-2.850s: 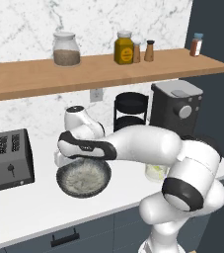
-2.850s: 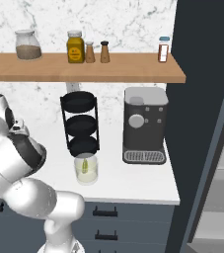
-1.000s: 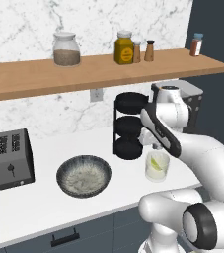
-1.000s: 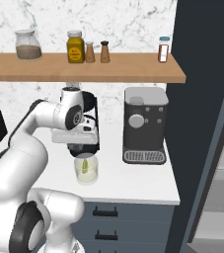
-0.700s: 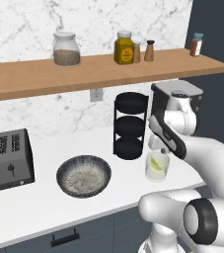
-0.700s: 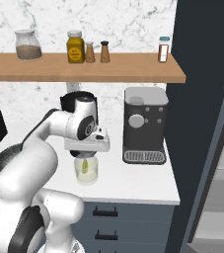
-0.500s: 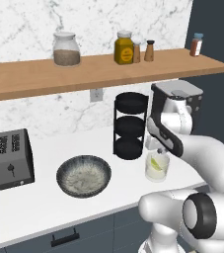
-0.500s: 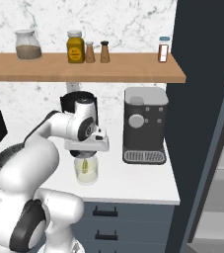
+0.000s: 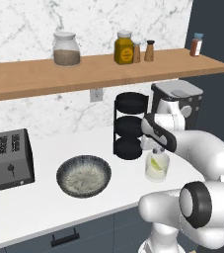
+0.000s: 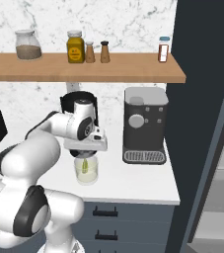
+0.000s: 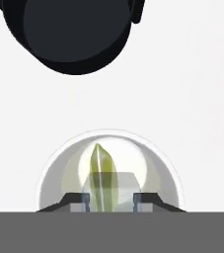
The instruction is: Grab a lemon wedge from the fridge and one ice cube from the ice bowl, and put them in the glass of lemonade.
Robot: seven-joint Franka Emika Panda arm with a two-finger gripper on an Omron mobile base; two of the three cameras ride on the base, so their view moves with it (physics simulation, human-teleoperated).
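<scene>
One ice cube (image 11: 111, 190) between end effector (image 11: 111, 199) fingertips (directly above glass of lemonade (image 11: 109, 170))

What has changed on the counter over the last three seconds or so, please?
The gripper swung from over the ice bowl to above the glass of lemonade, holding an ice cube. The lemon wedge stayed in the glass; bowl, rack and toaster stayed put.

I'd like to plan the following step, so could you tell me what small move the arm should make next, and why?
Probably open the jaws. The gripper hangs directly above the glass of lemonade, its jaws closed on a clear ice cube, and the lemon wedge already sits in the glass, so releasing should drop the cube in.
</scene>
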